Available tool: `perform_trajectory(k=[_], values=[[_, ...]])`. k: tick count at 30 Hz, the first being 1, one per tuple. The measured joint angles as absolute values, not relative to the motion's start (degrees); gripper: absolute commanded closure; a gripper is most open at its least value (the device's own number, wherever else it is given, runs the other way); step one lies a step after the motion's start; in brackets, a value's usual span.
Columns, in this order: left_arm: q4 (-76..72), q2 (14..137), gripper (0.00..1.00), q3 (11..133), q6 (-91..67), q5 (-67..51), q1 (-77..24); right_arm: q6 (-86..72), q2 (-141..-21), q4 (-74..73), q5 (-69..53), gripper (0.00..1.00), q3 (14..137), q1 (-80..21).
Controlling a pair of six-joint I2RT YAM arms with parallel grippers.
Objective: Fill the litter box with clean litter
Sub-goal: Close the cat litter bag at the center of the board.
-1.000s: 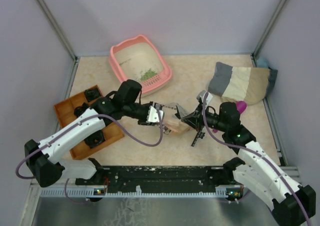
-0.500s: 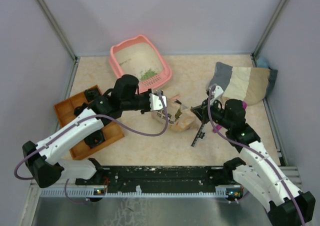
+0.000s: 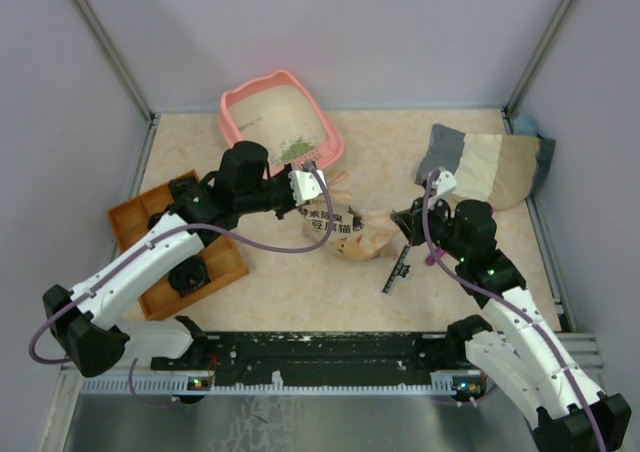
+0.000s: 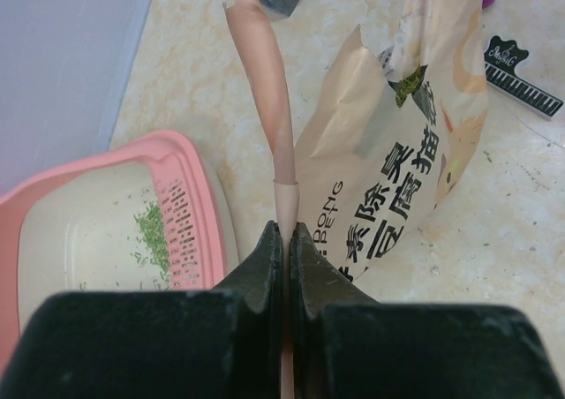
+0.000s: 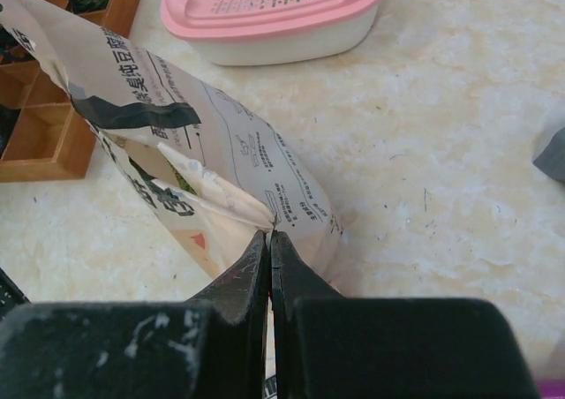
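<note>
Beige marbled worktop (image 3: 400, 152), seen from above. The litter box (image 3: 262, 112), a salmon-pink tray, stands towards the far left corner, with a striped cushion (image 3: 480, 167) at the far right and an orange compartmented tray (image 3: 135, 222) along the left edge. A beige printed paper bag (image 3: 345, 230) spans the middle of the worktop, just in front of the litter box, between the two grippers. The left gripper (image 4: 284, 231) is clamped tight on a folded strip of the bag's edge. The right gripper (image 5: 269, 236) is pinched closed on a creased corner at the bag's opposite end. The clean litter (image 4: 152, 236), a small patch of green granules, lies inside the litter box beside its perforated inner ledge.
</note>
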State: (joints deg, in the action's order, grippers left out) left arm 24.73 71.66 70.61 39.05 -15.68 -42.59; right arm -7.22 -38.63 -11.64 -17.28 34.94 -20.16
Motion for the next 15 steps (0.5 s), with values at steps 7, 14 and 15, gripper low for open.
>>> perform_trajectory(k=[7, 14, 15], values=[[25.91, 73.19, 1.00, 73.84, 36.95, -19.03, -41.65, -7.49, -42.61, -12.69, -16.80, 1.00, 39.00, -19.99], [29.21, 78.56, 1.00, 80.18, 35.48, -20.53, -40.27, -7.22, -47.62, -11.16, -16.69, 1.00, 41.32, -19.00], [29.19, 79.40, 1.00, 80.79, 35.09, -20.69, -39.72, -7.22, -47.81, -11.09, -16.60, 1.00, 41.32, -18.94]])
